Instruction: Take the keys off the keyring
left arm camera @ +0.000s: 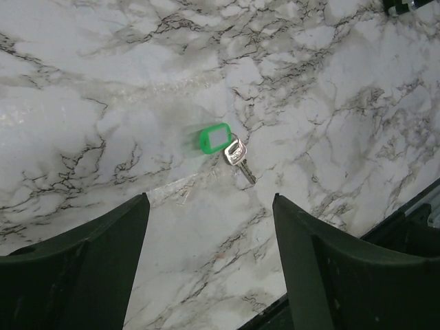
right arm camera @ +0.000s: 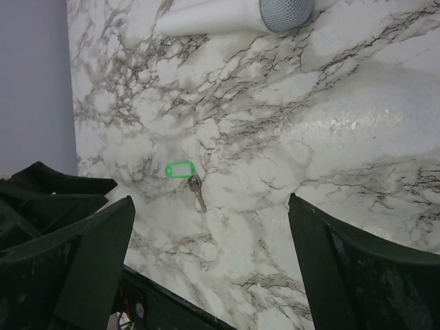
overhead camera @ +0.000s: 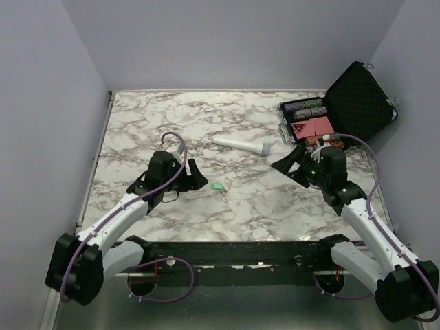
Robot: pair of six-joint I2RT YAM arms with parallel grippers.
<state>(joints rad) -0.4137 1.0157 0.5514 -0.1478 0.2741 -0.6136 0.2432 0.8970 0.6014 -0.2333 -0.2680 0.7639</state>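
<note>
The keyring (overhead camera: 218, 186) lies flat on the marble surface (overhead camera: 137, 124) between the two arms. In the top view it is at about 4 o'clock from the left pincer (overhead camera: 198, 174) and about 8 o'clock from the right pincer (overhead camera: 289, 170). Both pincers are released, with the jaws wide apart and nothing in them. The key (left arm camera: 238, 157) is not yet off: it sits on the thin ring, touching the green plastic part, and points to about 5 o'clock in the left wrist view.

I think the step in hand is the first approach. One pincer should come low and clench the green part by its long edges, and the other should take the key by its blade. Both things are thin and may slide on the smooth surface, so close slowly. The white handheld object (overhead camera: 240, 145), at about 1 o'clock from the keyring, is well apart
</note>
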